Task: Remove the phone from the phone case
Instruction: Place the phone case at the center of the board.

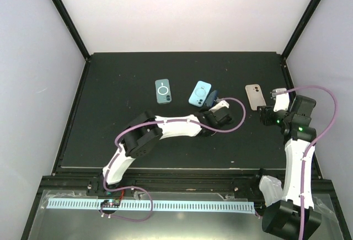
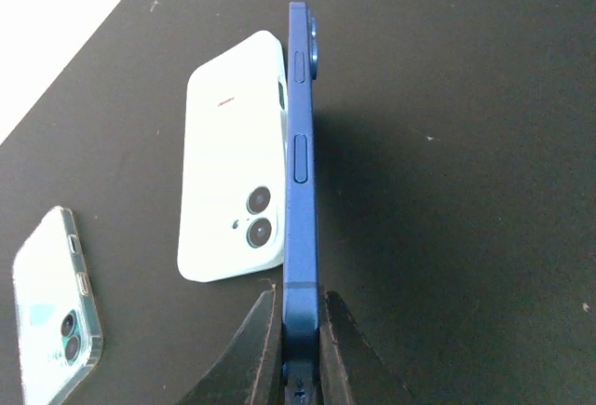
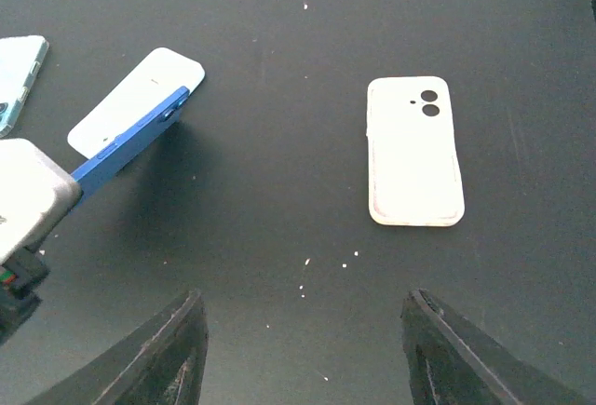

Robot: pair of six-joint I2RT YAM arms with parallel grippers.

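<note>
**Blue phone pinched on edge beside the pale case**

From where I stand, the blue phone (image 2: 300,191) is a thin, hard slab with a smooth matte frame and rounded corners. It is turned up on its long edge, so I look along its side. Two slim buttons sit flush in the frame, and a small camera bump juts out near the far end.

The left gripper (image 2: 300,298) has its two dark, wedge-shaped fingers (image 2: 256,349) pressed against the phone's flat faces at the near end. The jaws are closed tight on the phone, and the rest of it reaches out beyond the fingertips.

Just beside the phone, on its left in the wrist view, the pale blue case (image 2: 228,163) lies flat on the table (image 1: 138,140). It looks soft and satin-smooth, with rounded corners and two dark circles in its camera corner. I cannot tell whether the phone's edge touches it. The table top is matte black and faintly speckled.

Further left lies a teal case (image 1: 163,91), glossy and partly see-through, with a ring printed on its back.

The right gripper (image 3: 304,303) hangs over bare table with its fingers spread wide and nothing between them. The cream case (image 3: 414,149) lies flat ahead of it and slightly to the right, apart from the fingers. It is a rounded rectangle with a raised lip and two small camera holes. The blue phone is well off to that gripper's left.
</note>
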